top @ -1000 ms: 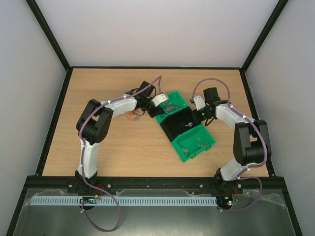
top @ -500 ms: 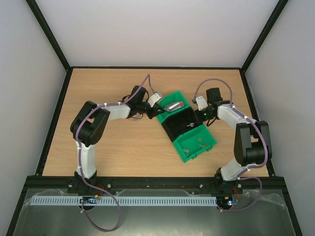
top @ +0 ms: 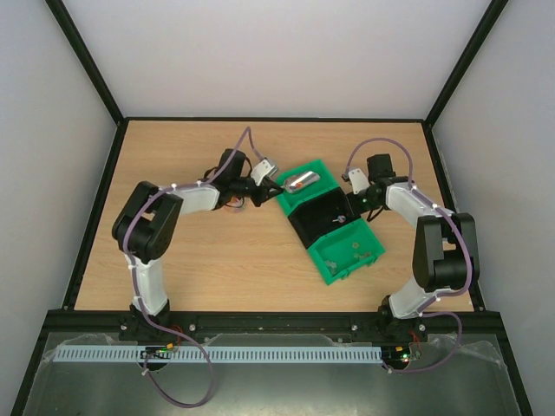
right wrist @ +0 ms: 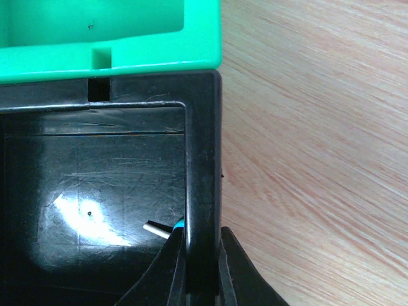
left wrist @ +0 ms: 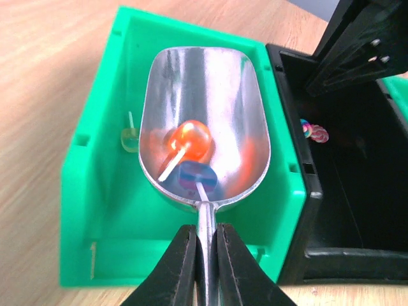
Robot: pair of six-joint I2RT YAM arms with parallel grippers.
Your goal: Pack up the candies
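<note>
So the two candies (left wrist: 191,153) sit in the scoop (left wrist: 210,76), its handle running straight back into the left hand (left wrist: 205,236), clamped tight on it, over the green bin (left wrist: 95,191), with the black bin (left wrist: 331,258) just beside, wall pinched by the right hand (right wrist: 203,248), so I'd guess a sideways tip.

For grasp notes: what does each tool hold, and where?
Left tool: shiny metal scoop, by its handle. Right tool: black plastic bin, by its wall.
</note>
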